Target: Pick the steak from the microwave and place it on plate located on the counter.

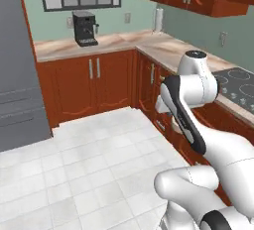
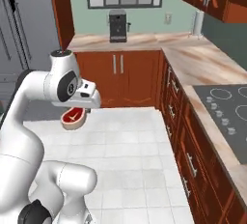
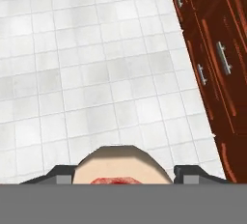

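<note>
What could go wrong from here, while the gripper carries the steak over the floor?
1. The steak hangs under the gripper above the white floor tiles, well away from the counter. If the grip slips, it would likely land on the floor.
2. In the hand view the fingers flank the steak only near its edges, so the hold may be shallow and a fast swing could loosen it.
3. No plate is in sight yet, so the way there is still uncertain.
</note>
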You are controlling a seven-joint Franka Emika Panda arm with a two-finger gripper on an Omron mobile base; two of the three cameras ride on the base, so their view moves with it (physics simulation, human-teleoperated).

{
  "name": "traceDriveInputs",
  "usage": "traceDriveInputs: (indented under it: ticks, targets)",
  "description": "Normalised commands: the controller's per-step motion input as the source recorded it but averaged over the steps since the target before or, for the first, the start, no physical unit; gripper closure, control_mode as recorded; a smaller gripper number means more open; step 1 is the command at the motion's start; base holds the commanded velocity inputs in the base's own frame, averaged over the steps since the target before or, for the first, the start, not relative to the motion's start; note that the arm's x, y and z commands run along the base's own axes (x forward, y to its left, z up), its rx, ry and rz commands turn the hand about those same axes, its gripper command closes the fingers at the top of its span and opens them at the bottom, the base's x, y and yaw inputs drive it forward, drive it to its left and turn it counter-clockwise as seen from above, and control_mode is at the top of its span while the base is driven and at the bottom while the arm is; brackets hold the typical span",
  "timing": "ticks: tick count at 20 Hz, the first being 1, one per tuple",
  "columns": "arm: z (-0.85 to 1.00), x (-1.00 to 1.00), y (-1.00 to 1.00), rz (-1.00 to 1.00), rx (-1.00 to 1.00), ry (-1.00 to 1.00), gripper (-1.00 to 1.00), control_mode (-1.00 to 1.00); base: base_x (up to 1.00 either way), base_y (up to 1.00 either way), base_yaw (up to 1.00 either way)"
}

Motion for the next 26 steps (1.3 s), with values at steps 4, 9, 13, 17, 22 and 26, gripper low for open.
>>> traceDriveInputs:
  ticks: [4, 9, 13, 17, 22, 26]
  targets:
    - [0.00, 0.00, 0.00, 0.00, 0.00, 0.00, 1.00, 1.00, 0.16, -0.06, -0.84]
    - [0.00, 0.00, 0.00, 0.00, 0.00, 0.00, 1.00, 1.00, 0.02, -0.01, -0.89]
    - [0.00, 0.00, 0.00, 0.00, 0.00, 0.00, 1.00, 1.00, 0.15, 0.00, -0.85]
    - [0.00, 0.00, 0.00, 0.00, 0.00, 0.00, 1.00, 1.00, 0.27, 0.00, -0.83]
    - [0.00, 0.00, 0.00, 0.00, 0.00, 0.00, 1.00, 1.00, 0.53, 0.00, -0.73]
    - [0.00, 0.00, 0.00, 0.00, 0.00, 0.00, 1.00, 1.00, 0.78, -0.49, -0.42]
